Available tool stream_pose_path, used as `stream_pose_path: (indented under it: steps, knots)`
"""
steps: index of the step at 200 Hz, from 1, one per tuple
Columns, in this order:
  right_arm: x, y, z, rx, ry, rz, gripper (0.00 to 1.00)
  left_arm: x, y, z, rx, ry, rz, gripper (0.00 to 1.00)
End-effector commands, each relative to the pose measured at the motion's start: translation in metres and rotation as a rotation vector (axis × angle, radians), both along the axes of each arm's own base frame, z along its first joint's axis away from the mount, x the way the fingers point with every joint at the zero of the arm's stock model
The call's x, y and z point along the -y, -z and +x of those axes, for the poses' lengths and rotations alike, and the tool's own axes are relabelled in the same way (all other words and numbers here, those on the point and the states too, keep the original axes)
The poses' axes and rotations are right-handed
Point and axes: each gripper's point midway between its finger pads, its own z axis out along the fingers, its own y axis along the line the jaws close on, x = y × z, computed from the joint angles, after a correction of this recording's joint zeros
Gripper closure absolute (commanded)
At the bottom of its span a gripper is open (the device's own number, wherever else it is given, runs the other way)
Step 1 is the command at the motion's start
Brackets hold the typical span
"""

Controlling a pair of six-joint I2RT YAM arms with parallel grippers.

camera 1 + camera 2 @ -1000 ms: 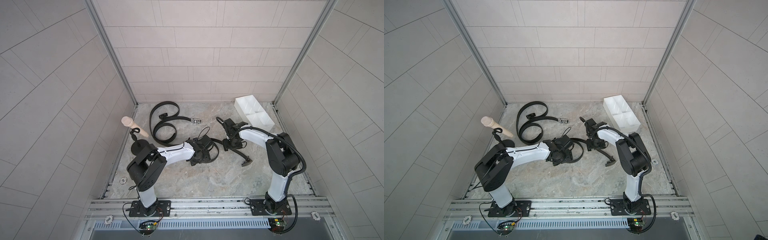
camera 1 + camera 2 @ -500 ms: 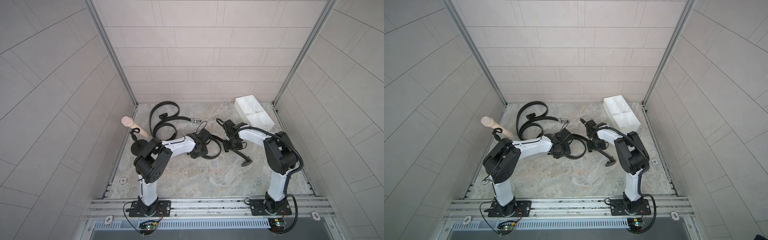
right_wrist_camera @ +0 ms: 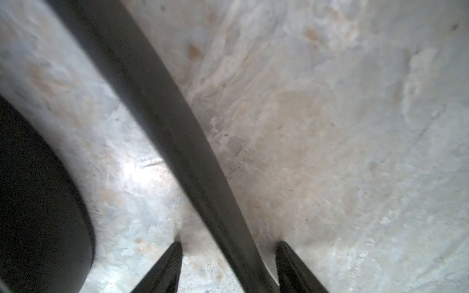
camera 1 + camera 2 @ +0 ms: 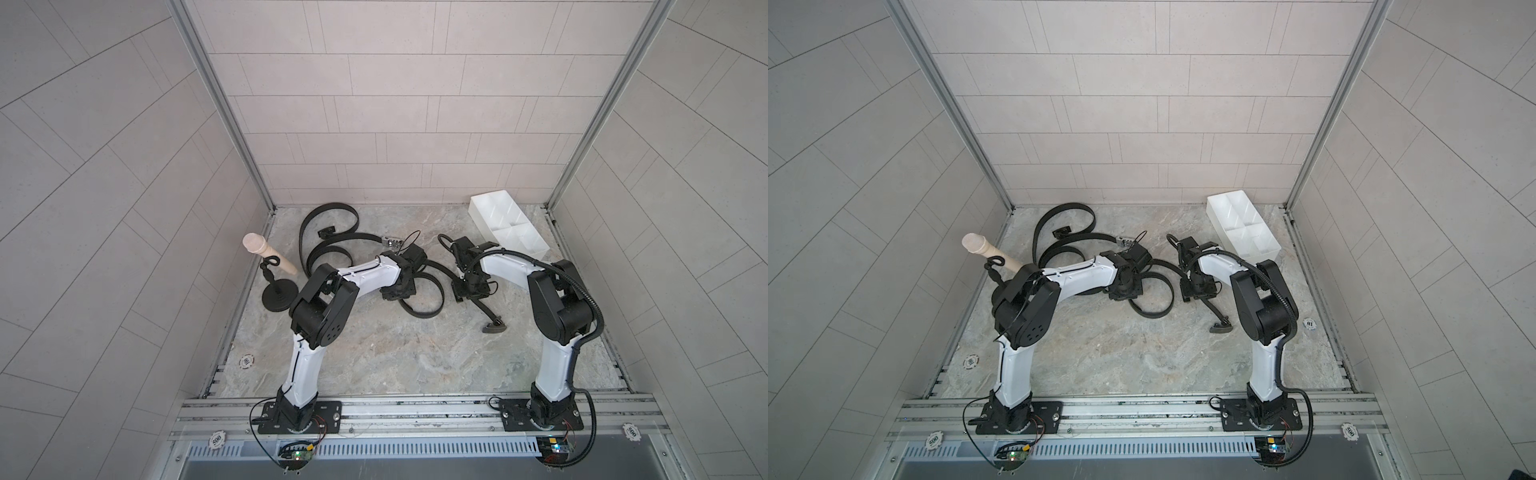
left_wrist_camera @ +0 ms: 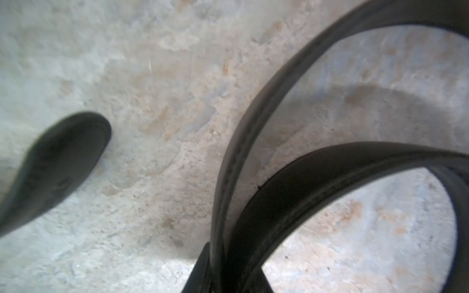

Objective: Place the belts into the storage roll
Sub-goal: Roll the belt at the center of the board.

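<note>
A black belt [image 4: 438,297] lies in a loose loop mid-floor, its dark buckle [image 4: 493,328] to the right. My left gripper [image 4: 399,293] points down on the loop's left side; in the left wrist view it [image 5: 228,263] is shut on two layers of the strap [image 5: 253,126]. My right gripper [image 4: 469,293] hangs over the same belt's straight part; in the right wrist view it [image 3: 229,246] is open, with the strap [image 3: 177,132] running between the fingers. Two more belts [image 4: 332,206] [image 4: 357,237] curl at the back left. The white storage roll [image 4: 480,218] stands at the back right.
A black round-based stand [image 4: 278,296] with a tilted beige peg [image 4: 266,251] is by the left wall. Side walls close in on both sides. The silver buckle [image 4: 390,242] of a back belt lies just behind my left wrist.
My left gripper has closed onto the belt loop, and the left arm's elbow has swung up and to the right. The right gripper's jaws have narrowed a little around the strap.
</note>
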Motion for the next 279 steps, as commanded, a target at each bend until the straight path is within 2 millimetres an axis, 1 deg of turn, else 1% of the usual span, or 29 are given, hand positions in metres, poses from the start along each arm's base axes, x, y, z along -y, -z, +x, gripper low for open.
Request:
stream_pose_path:
  steps: [1, 11, 24, 31, 41, 49, 58, 63, 84, 114, 134, 148, 155, 160, 170, 182, 190, 206, 220, 237, 244, 252, 279]
  knots:
    - [0.02, 0.021, -0.018, -0.102, 0.037, -0.059, 0.51, -0.036, 0.026, -0.009, -0.097, 0.034, 0.174, 0.78]
    - [0.02, 0.022, -0.023, -0.115, 0.051, -0.048, 0.61, -0.04, 0.031, -0.004, -0.111, 0.023, 0.179, 0.78]
    - [0.017, 0.022, -0.031, -0.125, 0.069, -0.018, 0.79, -0.042, 0.036, 0.002, -0.119, 0.007, 0.186, 0.78]
    - [0.017, 0.023, -0.036, -0.134, 0.083, -0.012, 0.87, -0.043, 0.038, 0.006, -0.125, 0.001, 0.187, 0.78]
    - [0.015, 0.023, -0.043, -0.142, 0.104, 0.006, 0.94, -0.041, 0.038, 0.014, -0.121, -0.005, 0.181, 0.78]
    - [0.01, 0.024, -0.048, -0.144, 0.119, 0.028, 0.97, -0.037, 0.034, 0.021, -0.101, -0.009, 0.175, 0.78]
    - [0.001, 0.025, -0.055, -0.147, 0.123, 0.057, 0.99, -0.033, 0.03, 0.029, -0.088, -0.005, 0.174, 0.79]
    - [-0.006, 0.026, -0.058, -0.151, 0.124, 0.078, 1.0, -0.03, 0.027, 0.033, -0.084, -0.003, 0.17, 0.79]
    - [-0.038, 0.026, -0.071, -0.162, 0.122, 0.144, 1.0, -0.021, 0.026, 0.044, -0.089, 0.005, 0.168, 0.79]
    - [-0.11, 0.021, -0.086, -0.144, 0.078, 0.257, 1.0, -0.013, 0.03, 0.047, -0.094, 0.006, 0.152, 0.81]
    - [-0.162, 0.012, -0.089, -0.119, 0.048, 0.34, 0.98, -0.01, 0.03, 0.047, -0.094, 0.008, 0.145, 0.82]
    - [-0.193, 0.002, -0.087, -0.108, 0.025, 0.411, 0.91, -0.008, 0.031, 0.046, -0.098, 0.008, 0.136, 0.82]
    - [-0.203, -0.005, -0.084, -0.101, 0.014, 0.444, 0.86, -0.007, 0.031, 0.045, -0.101, 0.012, 0.133, 0.83]
    - [-0.206, -0.01, -0.082, -0.094, 0.011, 0.458, 0.83, -0.006, 0.031, 0.044, -0.103, 0.017, 0.131, 0.82]
    - [-0.204, -0.021, -0.074, -0.067, 0.007, 0.468, 0.78, -0.004, 0.032, 0.042, -0.109, 0.028, 0.127, 0.83]
    - [-0.188, -0.034, -0.063, -0.04, 0.023, 0.459, 0.69, -0.001, 0.032, 0.039, -0.117, 0.044, 0.122, 0.83]
    - [-0.173, -0.041, -0.056, -0.024, 0.036, 0.446, 0.64, 0.001, 0.032, 0.037, -0.121, 0.055, 0.117, 0.83]
    - [-0.134, -0.048, -0.045, -0.004, 0.053, 0.374, 0.56, 0.006, 0.034, 0.033, -0.133, 0.078, 0.104, 0.82]
    - [-0.101, -0.05, -0.035, 0.006, 0.074, 0.312, 0.52, 0.011, 0.033, 0.03, -0.137, 0.096, 0.098, 0.82]
    - [-0.074, -0.049, -0.019, 0.024, 0.077, 0.247, 0.5, 0.015, 0.033, 0.027, -0.138, 0.115, 0.104, 0.82]
    - [-0.068, -0.047, -0.012, 0.026, 0.073, 0.227, 0.49, 0.015, 0.033, 0.026, -0.138, 0.118, 0.105, 0.82]
    - [-0.066, -0.044, -0.003, 0.03, 0.062, 0.217, 0.49, 0.016, 0.033, 0.025, -0.139, 0.122, 0.106, 0.82]
    - [-0.076, -0.032, 0.022, 0.049, 0.029, 0.203, 0.48, 0.018, 0.034, 0.021, -0.144, 0.141, 0.106, 0.82]
